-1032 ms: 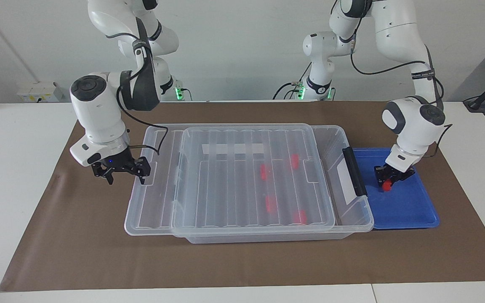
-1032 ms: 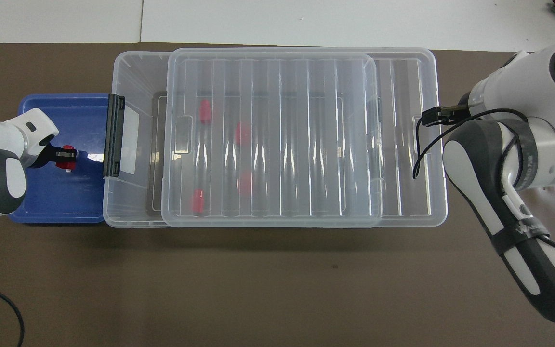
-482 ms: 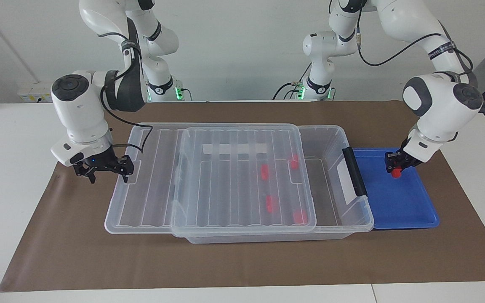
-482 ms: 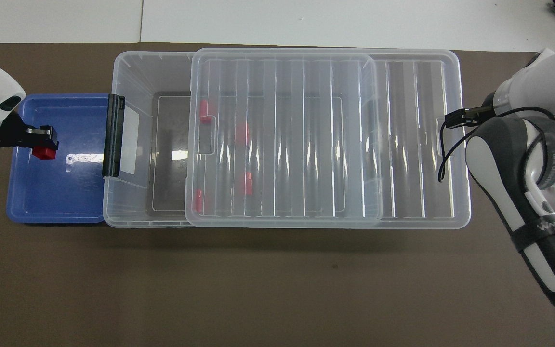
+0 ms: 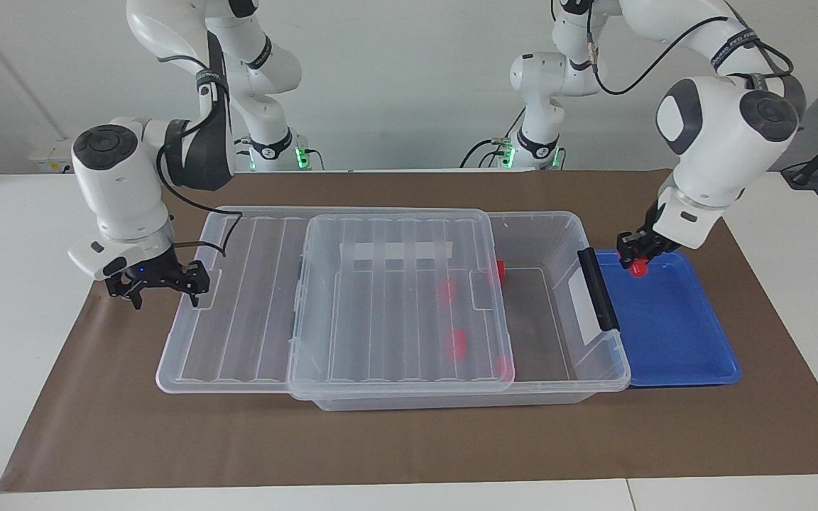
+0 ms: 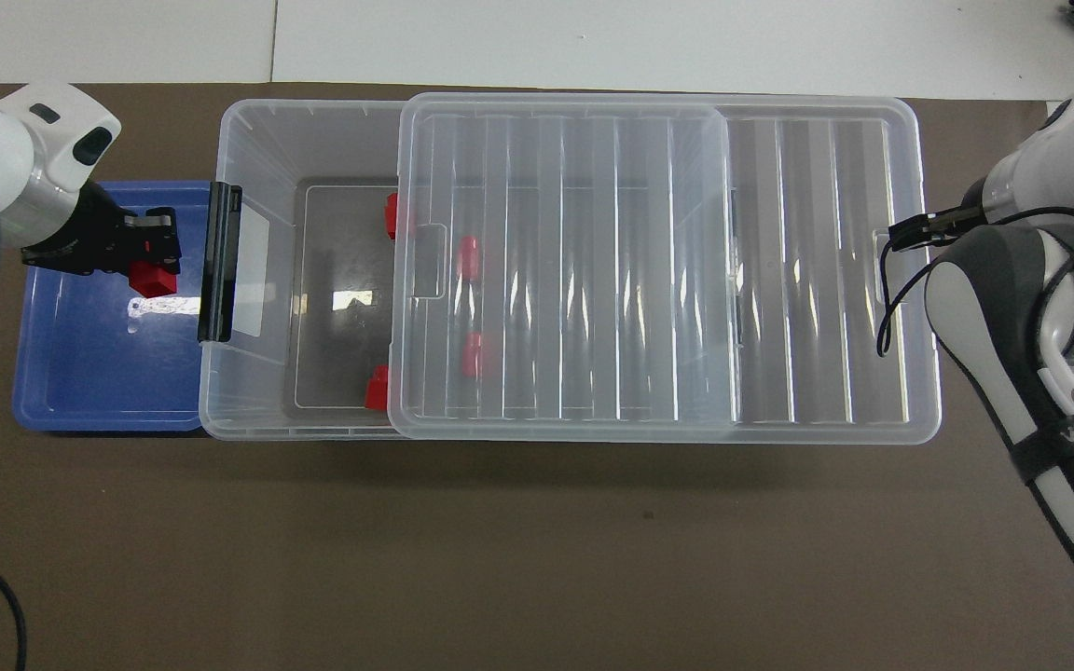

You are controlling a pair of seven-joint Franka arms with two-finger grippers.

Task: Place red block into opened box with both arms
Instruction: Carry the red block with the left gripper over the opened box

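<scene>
1. Black right gripper (image 5: 165, 292) sits low at the right arm's end of the lid (image 5: 238, 319), fingers spread apart. One fingertip (image 5: 196, 298) is right at the lid's end edge, though I can't tell if it's actually hooked on.
2. Clear lid lies flat on the box (image 5: 566, 234) but is shoved toward the right arm's end, so it overhangs there and the left arm's end of the box is open.
3. Four other blocks (image 5: 457, 343) lie on the box floor. Two are under the lid and two poke out at its edge.
4. Black handle (image 5: 597, 287) is on the box's open end, touching the blue tray (image 5: 672, 341).
5. Left gripper (image 5: 635, 257) hangs over the tray's corner just beside the handle, fingers clamped on the red block (image 5: 639, 268). The block is up in the air, not yet in the box.
6. Everything sits on a brown mat (image 5: 409, 440).
</scene>
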